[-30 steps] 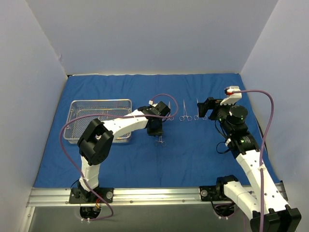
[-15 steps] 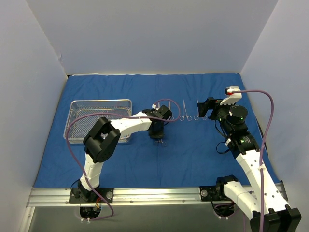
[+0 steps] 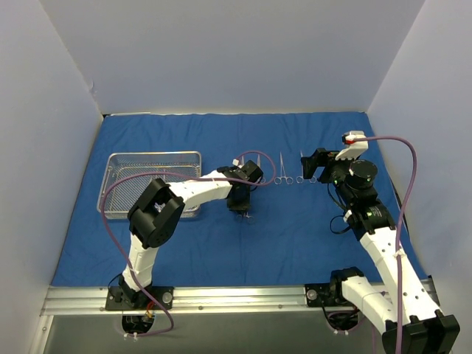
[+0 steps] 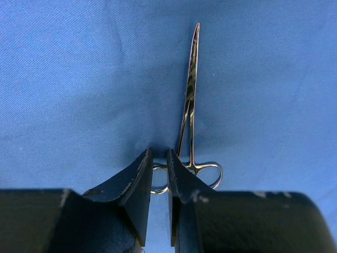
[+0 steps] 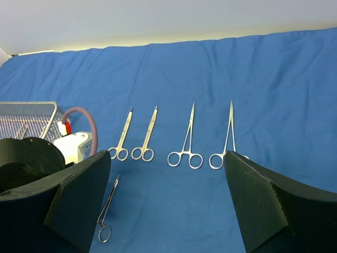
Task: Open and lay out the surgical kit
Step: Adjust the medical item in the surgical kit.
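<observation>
The royal-blue cloth (image 3: 295,236) lies spread over the table. The wire-mesh tray (image 3: 118,164) stands at its left. Several ring-handled instruments lie in a row (image 5: 187,145) at the cloth's middle. Nearer to me, one instrument (image 4: 190,95) lies by itself, tip pointing away. My left gripper (image 4: 159,153) presses down at its handle end, jaws almost together with one finger ring (image 4: 158,179) caught between them. In the top view that gripper (image 3: 240,202) stands just right of the tray. My right gripper (image 5: 167,158) hovers wide open over the row's right end (image 3: 313,164), holding nothing.
Something thin lies inside the tray (image 5: 26,113), seen through the mesh. White walls close in the table at the back and on both sides. The left arm's purple cable (image 3: 254,155) loops above the row of instruments.
The left arm has drawn its elbow in toward the tray's right end, and its jaws have narrowed over the instrument's ring. The right arm has not moved.
</observation>
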`<state>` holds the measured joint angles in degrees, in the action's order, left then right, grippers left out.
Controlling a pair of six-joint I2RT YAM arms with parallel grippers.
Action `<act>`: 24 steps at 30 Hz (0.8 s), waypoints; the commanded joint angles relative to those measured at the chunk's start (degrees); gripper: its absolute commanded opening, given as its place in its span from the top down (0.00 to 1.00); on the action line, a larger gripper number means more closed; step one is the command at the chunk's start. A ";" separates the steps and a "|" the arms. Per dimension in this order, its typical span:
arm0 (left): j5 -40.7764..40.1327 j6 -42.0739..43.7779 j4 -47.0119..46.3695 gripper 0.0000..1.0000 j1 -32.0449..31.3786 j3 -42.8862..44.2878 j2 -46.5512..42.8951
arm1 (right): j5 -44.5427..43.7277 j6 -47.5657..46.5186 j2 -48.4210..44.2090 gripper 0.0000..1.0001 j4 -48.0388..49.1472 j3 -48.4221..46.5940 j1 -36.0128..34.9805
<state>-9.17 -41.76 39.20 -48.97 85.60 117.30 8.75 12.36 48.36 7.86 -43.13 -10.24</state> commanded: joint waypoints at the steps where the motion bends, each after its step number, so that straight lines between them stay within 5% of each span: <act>1: -1.02 -0.34 -0.53 0.75 -0.25 -0.35 -1.80 | -0.14 -0.49 0.16 0.15 1.11 -0.20 -0.57; 24: -2.35 -2.98 1.05 0.75 -0.25 -5.71 -5.85 | -0.14 -0.58 0.60 0.16 1.20 -0.11 -0.57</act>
<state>-10.61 -43.44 39.35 -48.99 80.99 114.10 8.75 12.36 48.64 7.86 -43.13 -10.28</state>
